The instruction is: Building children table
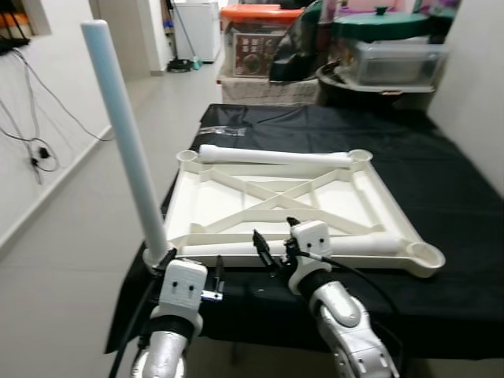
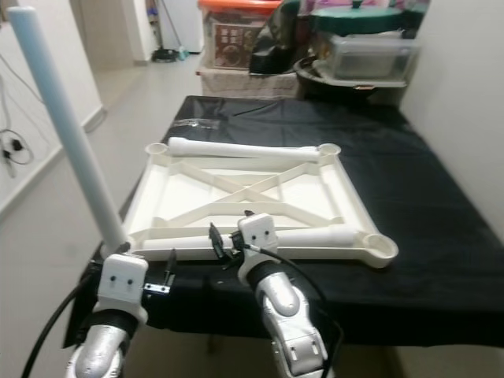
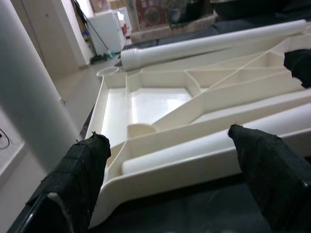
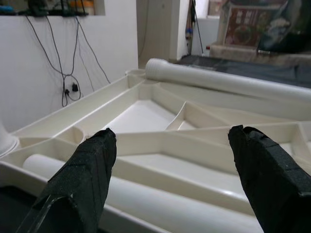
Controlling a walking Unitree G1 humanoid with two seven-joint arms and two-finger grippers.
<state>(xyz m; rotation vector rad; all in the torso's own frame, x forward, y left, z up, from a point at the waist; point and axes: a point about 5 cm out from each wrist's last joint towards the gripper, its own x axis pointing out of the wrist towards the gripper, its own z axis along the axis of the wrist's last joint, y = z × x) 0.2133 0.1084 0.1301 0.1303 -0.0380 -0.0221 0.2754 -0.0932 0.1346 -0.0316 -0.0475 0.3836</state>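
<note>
A white children's tabletop lies upside down on the black-covered table. One pale blue-white leg stands upright in its near-left corner socket. A second leg lies across the far edge. A third leg lies along the near edge inside the frame. The near-right socket holds no leg. My left gripper hovers open at the near-left corner, just beside the upright leg's base. My right gripper is open over the middle of the near edge, above the lying leg, holding nothing.
Storage boxes and lidded containers crowd the far end of the table. A white wall runs close on the right. Tiled floor lies to the left, with cables hanging on the left wall.
</note>
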